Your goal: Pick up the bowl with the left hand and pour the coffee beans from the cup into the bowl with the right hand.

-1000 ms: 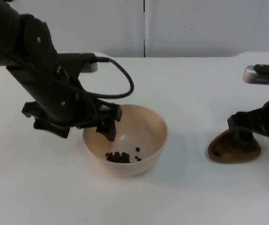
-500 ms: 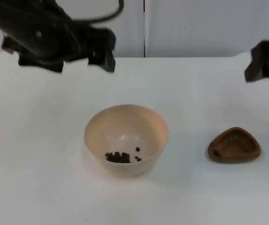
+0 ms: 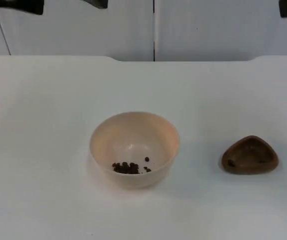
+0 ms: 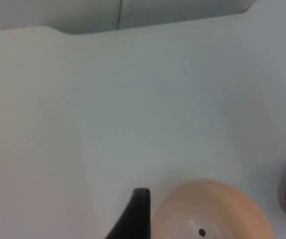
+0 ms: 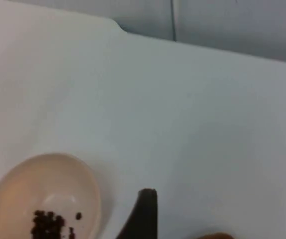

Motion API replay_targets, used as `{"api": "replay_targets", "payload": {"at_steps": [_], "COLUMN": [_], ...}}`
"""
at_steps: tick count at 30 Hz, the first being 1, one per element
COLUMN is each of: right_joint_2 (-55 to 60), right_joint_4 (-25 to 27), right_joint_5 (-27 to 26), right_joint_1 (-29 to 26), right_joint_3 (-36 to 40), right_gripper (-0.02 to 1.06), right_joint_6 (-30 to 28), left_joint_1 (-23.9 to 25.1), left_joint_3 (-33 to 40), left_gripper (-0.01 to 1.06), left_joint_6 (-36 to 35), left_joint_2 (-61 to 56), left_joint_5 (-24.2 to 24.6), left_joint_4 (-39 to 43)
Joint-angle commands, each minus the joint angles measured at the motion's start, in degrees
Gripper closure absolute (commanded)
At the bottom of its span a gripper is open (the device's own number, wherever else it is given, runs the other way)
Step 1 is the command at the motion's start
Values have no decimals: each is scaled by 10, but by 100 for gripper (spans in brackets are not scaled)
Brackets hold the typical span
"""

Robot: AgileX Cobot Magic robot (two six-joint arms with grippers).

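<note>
Left claw (image 4: pixel 133 219) and right claw (image 5: pixel 143 214) hang high above the white tabletop (image 3: pixel 43 125); the left is part open, the right's finger state cannot be told. Cream round plastic bowl (image 3: pixel 133 149) stands mid-tabletop holding dark coffee beans (image 3: pixel 128 167). Brown triangular cup (image 3: pixel 249 155) stands well right, apparently emptied. Task looks complete.

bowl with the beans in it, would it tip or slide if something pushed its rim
The bowl looks thin-walled and nearly empty, so probably light and likely to slide on the smooth table. Its rounded base suggests it may rock. The few coffee beans lie loose and would likely shift.
</note>
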Motion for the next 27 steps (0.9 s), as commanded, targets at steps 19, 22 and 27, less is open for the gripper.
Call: {"api": "replay_targets", "payload": {"at_steps": [19,22,27], "right_joint_2": [-180,-217,-273], "right_joint_4": [0,0,0], "right_joint_5": [72,72,72], "right_joint_1": [25,25,25], "right_joint_3": [32,63,104], "right_gripper": [26,26,26], "right_joint_6": [-33,-45,-47], "left_joint_1": [0,0,0], "left_joint_3": [0,0,0], "left_gripper": [17,17,17], "left_joint_6": [67,68,78], "left_joint_2": [-196,-225,-269], "left_joint_5": [121,142,175], "left_joint_4": [-8,-9,-9]}}
